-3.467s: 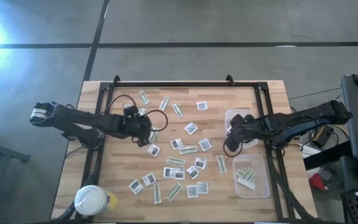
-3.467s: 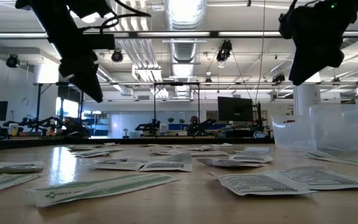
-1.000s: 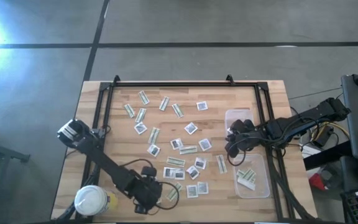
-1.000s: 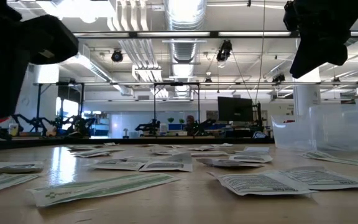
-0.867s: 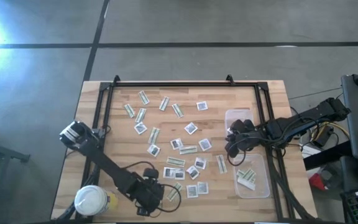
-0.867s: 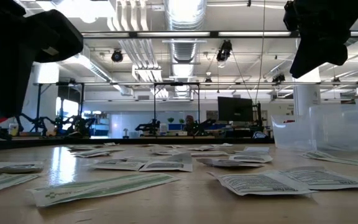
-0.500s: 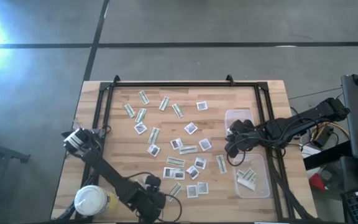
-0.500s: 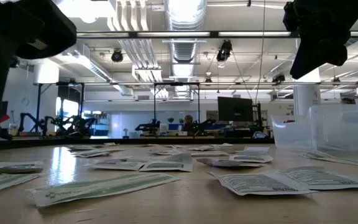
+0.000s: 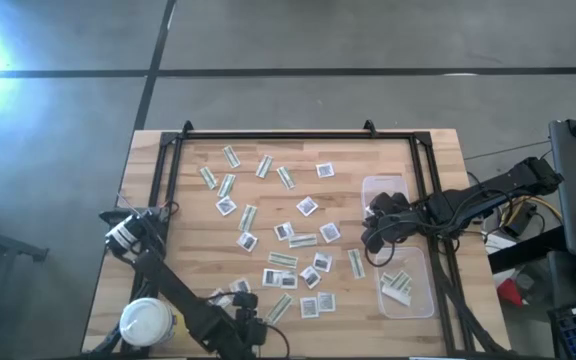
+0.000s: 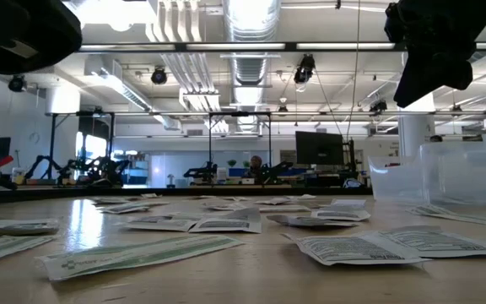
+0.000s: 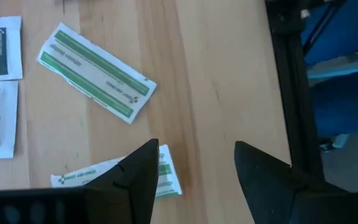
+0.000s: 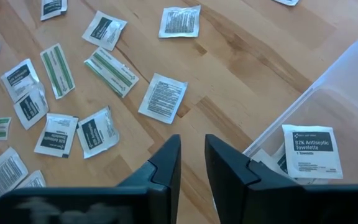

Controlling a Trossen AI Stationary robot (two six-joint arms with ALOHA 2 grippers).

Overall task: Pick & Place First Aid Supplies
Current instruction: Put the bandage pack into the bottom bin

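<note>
Jaws spread and empty, left gripper (image 11: 194, 171) hovers bottom-centre over a green strip (image 11: 96, 72); right gripper (image 12: 192, 158), narrowed, empty, beside tub (image 9: 408, 296).

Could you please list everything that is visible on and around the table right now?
Square packets: about a dozen and a half, white with dark print, scattered over the middle of the table.
Strip packets: roughly a dozen, pale green and white, mixed among the squares.
Packets in tub: a few, white and green, in the near right tub.
Clear tubs: two, transparent, at the table's right side.
Round jar: one, white lid, near left corner.
Table: one, light wood, black frame.
Left gripper: open, above the near table edge beside a strip.
Right gripper: fingers a narrow gap apart, empty, beside the tubs.
</note>
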